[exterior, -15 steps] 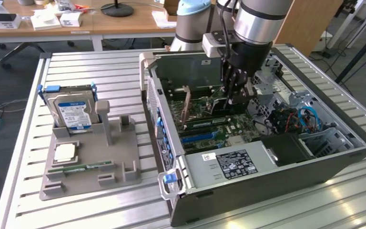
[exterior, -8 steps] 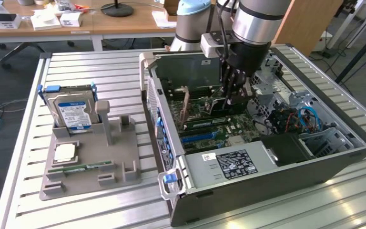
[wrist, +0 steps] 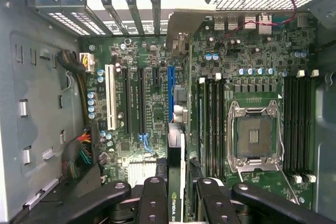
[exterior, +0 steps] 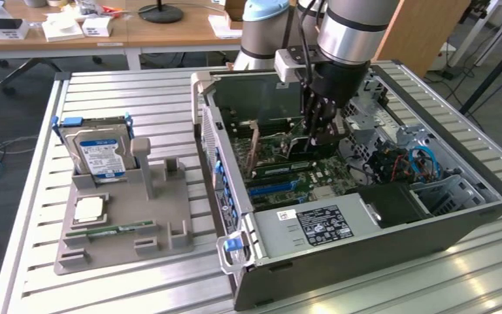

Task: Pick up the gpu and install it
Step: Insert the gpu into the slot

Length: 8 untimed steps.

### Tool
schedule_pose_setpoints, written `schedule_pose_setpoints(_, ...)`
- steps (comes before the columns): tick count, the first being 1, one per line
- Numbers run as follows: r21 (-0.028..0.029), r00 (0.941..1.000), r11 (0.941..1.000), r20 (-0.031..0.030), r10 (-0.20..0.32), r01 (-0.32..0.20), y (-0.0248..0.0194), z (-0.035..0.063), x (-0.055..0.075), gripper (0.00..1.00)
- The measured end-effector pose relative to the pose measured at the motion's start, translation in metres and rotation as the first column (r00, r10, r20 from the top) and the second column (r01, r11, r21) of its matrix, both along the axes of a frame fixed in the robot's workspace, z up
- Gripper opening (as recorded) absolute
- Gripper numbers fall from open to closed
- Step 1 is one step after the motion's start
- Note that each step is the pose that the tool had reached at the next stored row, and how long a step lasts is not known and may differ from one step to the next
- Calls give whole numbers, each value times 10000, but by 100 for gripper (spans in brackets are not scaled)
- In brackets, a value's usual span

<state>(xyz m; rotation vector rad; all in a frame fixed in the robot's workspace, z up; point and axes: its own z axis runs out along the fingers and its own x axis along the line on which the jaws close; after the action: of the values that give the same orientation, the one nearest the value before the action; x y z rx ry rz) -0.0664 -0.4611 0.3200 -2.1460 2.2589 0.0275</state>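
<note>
Reaches straight down with the silver-and-black robot arm (exterior: 355, 33) into the open dark-grey computer case (exterior: 365, 261), wrist facing the green motherboard (wrist: 131, 129). Clamps the thin, flat black gpu (wrist: 176, 150) on edge between the fingers of the black gripper (exterior: 323, 134), in line with the long blue expansion slot (wrist: 170, 93); whether seated, cannot tell. Shows a green logo (wrist: 172, 208) on the card's edge and a black-and-white label (exterior: 323, 224) on the silver power supply box (exterior: 273, 241), with the label's text not readable.

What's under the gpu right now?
Under the thin black gpu card, gripped edge-on by the black pincer: green motherboard and a long blue slot. The slot's stretch directly beneath the card is covered.
</note>
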Motion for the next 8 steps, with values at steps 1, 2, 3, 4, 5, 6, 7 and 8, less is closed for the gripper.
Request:
schedule_pose_setpoints(1, 0, 10000, 10000, 0, 0, 0, 0, -9, 0, 26)
schedule_pose_setpoints(2, 0, 10000, 10000, 0, 0, 0, 0, -18, 0, 26)
schedule_pose_setpoints(3, 1, 10000, 10000, 0, 0, 0, 0, -28, 0, 26)
schedule_pose_setpoints(4, 1, 10000, 10000, 1, 0, 0, 0, -41, 0, 26)
schedule_pose_setpoints(5, 1, 10000, 10000, 1, 0, 0, 0, -52, 0, 26)
schedule_pose_setpoints(6, 0, 10000, 10000, 0, 0, 0, 0, -64, 0, 26)
schedule_pose_setpoints(7, 0, 10000, 10000, 0, 0, 0, 0, -77, 0, 26)
schedule_pose_setpoints(8, 0, 10000, 10000, 0, 0, 0, 0, -92, 0, 26)
